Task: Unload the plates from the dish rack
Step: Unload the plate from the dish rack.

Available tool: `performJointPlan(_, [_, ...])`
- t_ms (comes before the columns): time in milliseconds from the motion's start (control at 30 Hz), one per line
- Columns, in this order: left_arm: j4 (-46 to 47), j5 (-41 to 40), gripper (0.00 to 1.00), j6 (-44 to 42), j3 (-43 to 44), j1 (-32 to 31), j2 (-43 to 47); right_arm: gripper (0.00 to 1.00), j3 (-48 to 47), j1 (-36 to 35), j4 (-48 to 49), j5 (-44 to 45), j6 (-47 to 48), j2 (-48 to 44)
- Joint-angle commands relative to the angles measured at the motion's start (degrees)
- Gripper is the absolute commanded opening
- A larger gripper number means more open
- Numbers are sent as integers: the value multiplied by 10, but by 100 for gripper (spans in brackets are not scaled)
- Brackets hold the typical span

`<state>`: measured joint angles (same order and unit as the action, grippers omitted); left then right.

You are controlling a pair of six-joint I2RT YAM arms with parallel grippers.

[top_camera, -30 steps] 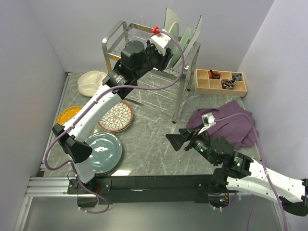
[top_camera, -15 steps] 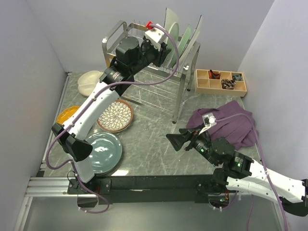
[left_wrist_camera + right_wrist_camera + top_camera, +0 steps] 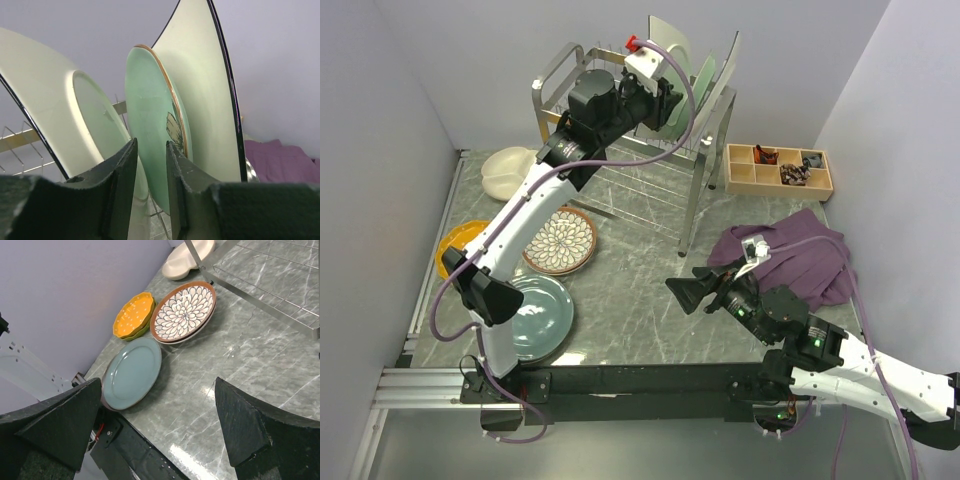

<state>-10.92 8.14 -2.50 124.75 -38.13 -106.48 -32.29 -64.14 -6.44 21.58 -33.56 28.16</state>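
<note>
Grey marble surface (image 3: 640, 300) left of the rack (image 3: 560, 85) already carries four unloaded plates: divided plate (image 3: 510, 168), orange plate (image 3: 452, 238), patterned plate (image 3: 565, 245) and blue plate (image 3: 540, 320). Four are left upright in the rack. My left claw (image 3: 151, 145) is part open at the rim of one, the green plate (image 3: 150, 100), between the dark-rimmed plate (image 3: 45, 110) and the square plate (image 3: 210, 100). My right claw (image 3: 157, 385) hangs wide open and empty in front of the rack.

Gold-rimmed pale green plate (image 3: 150, 125); brown petal-patterned plate (image 3: 183, 312); orange dotted plate (image 3: 134, 315); grey-blue plate (image 3: 132, 372); purple cloth (image 3: 800, 255); grey marbled table (image 3: 640, 300).
</note>
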Motion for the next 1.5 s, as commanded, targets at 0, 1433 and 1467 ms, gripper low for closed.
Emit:
performJointPlan(0, [15, 4, 35, 16, 19, 8, -7, 100, 1, -1, 21, 10, 4, -5])
performJointPlan(1433, [49, -39, 61, 255, 3, 53, 21, 99, 4, -2, 24, 8, 2, -6])
performJointPlan(1467, [53, -38, 60, 250, 3, 53, 11, 99, 4, -2, 25, 8, 2, -6])
